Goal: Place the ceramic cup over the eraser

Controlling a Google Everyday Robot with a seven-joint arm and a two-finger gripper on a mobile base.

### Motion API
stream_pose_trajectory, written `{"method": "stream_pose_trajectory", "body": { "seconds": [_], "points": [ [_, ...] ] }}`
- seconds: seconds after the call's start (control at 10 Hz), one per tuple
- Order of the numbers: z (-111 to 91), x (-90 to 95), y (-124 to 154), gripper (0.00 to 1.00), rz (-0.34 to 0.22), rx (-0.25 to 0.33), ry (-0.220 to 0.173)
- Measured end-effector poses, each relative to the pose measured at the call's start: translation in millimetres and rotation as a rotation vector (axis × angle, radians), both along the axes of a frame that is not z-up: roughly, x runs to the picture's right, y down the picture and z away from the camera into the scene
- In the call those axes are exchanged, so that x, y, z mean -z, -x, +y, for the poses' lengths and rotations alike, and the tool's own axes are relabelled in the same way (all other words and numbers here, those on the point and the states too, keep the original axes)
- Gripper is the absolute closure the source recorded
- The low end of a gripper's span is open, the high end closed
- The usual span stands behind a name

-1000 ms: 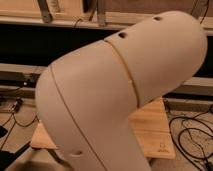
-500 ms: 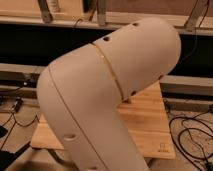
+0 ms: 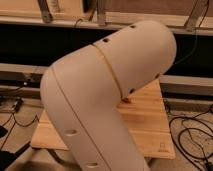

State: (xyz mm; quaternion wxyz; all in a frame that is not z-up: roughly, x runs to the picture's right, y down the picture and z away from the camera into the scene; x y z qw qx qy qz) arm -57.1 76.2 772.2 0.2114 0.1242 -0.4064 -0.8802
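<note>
My arm's big white elbow shell [image 3: 105, 95] fills the middle of the camera view and blocks most of the scene. The gripper is out of view, hidden somewhere behind or beyond the arm. The ceramic cup and the eraser are both hidden too. Behind the arm, parts of a light wooden table [image 3: 147, 125] show at the right and lower left. A small brownish speck [image 3: 127, 100] lies on the table right at the arm's edge; I cannot tell what it is.
Black cables lie on the floor to the right [image 3: 192, 137] and left [image 3: 12, 107] of the table. A long grey rail [image 3: 185, 82] and a dark shelf run along the back, with metal uprights above.
The arm's upper end has drawn back to the left, uncovering more of the back wall and the table's right side.
</note>
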Motion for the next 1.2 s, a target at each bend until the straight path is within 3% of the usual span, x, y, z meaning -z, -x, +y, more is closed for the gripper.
{"method": "stream_pose_trajectory", "body": {
  "seconds": [0.3,0.7,1.2],
  "points": [
    [-1,0.1,-1,0.20,0.001,0.005,-0.008],
    [1,-10.7,1,0.20,-0.006,0.040,-0.046],
    [22,-36.5,-18,0.20,0.038,0.097,-0.021]
  ]
}}
